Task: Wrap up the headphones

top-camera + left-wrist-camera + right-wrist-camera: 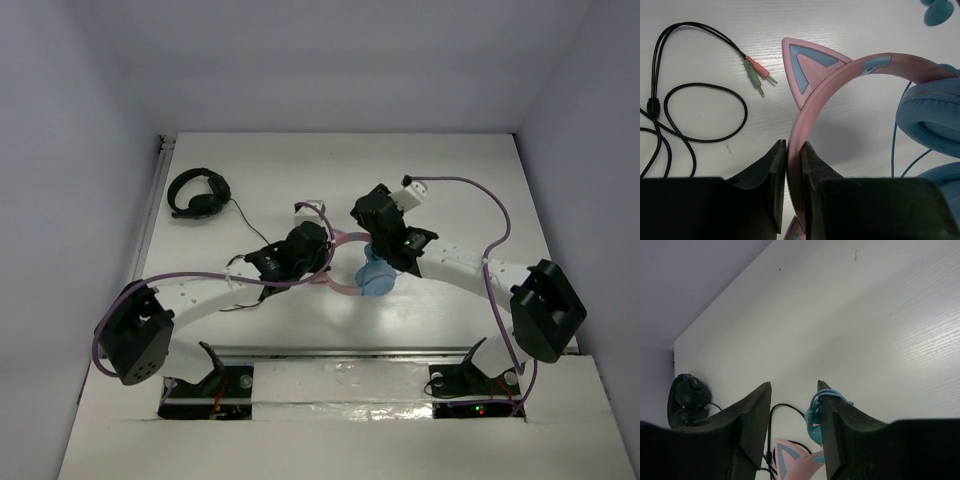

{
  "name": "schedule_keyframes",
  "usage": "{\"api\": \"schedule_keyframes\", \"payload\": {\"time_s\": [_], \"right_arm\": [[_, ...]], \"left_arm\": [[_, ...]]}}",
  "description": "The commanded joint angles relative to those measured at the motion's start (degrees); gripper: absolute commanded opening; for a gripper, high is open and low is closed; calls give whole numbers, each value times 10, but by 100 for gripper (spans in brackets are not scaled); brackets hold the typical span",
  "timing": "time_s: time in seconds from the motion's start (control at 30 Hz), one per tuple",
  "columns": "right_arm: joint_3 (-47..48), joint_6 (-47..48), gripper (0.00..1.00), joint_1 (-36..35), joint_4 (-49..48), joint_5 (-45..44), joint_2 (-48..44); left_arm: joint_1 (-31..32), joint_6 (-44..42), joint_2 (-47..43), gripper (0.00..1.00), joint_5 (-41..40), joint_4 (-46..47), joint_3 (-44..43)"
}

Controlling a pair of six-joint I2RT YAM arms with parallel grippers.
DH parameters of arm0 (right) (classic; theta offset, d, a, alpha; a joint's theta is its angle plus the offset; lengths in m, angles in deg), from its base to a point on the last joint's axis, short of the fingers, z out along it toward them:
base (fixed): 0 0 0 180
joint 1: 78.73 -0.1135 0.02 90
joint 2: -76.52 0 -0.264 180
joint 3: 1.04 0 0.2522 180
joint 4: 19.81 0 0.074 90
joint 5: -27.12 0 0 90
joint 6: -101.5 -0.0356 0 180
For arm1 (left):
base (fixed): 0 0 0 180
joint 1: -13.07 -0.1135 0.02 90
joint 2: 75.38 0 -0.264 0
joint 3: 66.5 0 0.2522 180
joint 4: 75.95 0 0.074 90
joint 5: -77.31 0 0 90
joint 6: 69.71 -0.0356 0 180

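Observation:
The headphones [378, 275] are held up above mid-table with a pink headband [850, 80], a cat ear [802, 65] and light blue earcups [932, 115]. My left gripper [794, 150] is shut on the pink headband, which runs straight between the jaws; it also shows in the top view [318, 245]. My right gripper [795, 390] is open just above the headphones, seen in the top view [362, 210] too. Loops of the thin light blue cable [832, 396] hang over the tip of its right finger. A cat ear [790, 452] shows below the jaws.
All-black headphones [198, 192] lie at the far left. Their thin black cable [705, 115] coils beside the headband and ends in pink and green plugs [757, 75]. Walls enclose the table on the left, back and right.

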Motion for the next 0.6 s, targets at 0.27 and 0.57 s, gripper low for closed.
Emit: {"api": "schedule_keyframes", "payload": {"time_s": [0.27,0.57], "right_arm": [[71,56,74,40,-24,83,9],[49,5,56,91,-59,265,-4]], "left_arm": [[5,-14,14,0,31,32,-65],[5,-26,13,0,29,22,-89]]}}
